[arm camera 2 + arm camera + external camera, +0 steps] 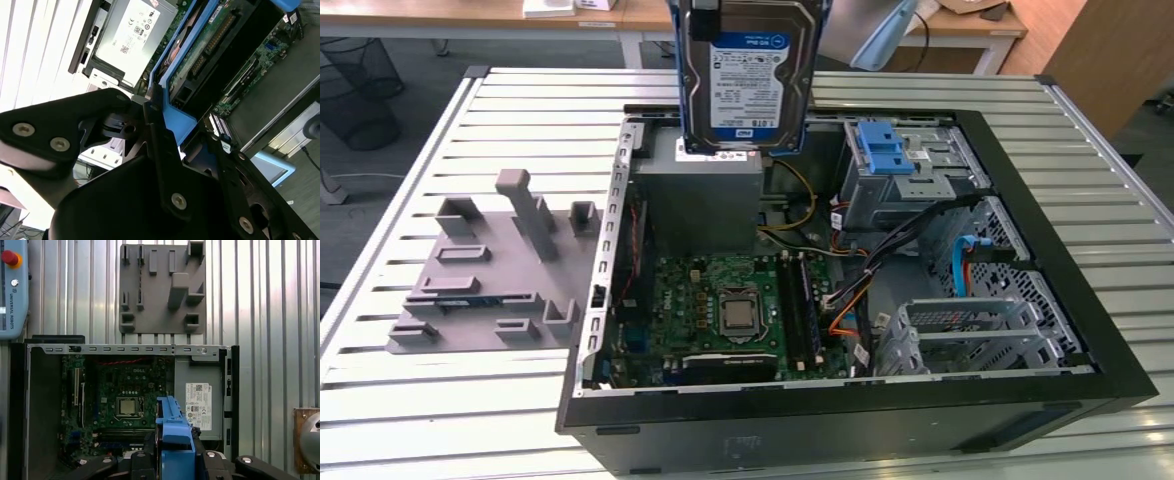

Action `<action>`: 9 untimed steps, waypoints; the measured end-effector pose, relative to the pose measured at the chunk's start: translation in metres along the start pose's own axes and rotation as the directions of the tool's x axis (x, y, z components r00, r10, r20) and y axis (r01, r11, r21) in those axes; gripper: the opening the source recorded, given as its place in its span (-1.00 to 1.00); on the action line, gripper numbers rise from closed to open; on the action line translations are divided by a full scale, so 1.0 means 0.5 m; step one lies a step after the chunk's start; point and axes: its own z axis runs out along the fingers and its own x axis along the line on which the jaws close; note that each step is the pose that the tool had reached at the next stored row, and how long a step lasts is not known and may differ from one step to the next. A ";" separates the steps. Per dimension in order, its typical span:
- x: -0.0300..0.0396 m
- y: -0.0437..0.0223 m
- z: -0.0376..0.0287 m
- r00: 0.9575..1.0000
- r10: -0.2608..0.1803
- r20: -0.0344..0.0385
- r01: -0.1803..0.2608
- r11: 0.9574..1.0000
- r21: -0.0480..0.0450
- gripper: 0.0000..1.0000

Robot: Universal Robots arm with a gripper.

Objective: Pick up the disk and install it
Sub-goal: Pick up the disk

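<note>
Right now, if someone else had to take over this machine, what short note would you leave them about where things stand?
Gripper: the black gripper is shut on the disk, a flat rectangular silver metal hard drive with a blue-and-white label. It clamps the disk by its bright blue plastic carrier frame.
Where: the disk hangs upright in the air over the open black computer case, above the grey power-supply box.
Done: the disk is picked up and off the table.
Left: the disk is not yet installed in the case.
</note>
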 end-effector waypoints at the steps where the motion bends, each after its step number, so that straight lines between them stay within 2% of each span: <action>1: 0.002 0.000 0.000 1.000 0.000 0.000 0.000 1.000 0.000 -0.26; 9: 0.015 0.000 0.000 1.000 0.000 0.000 0.000 1.000 0.000 -0.26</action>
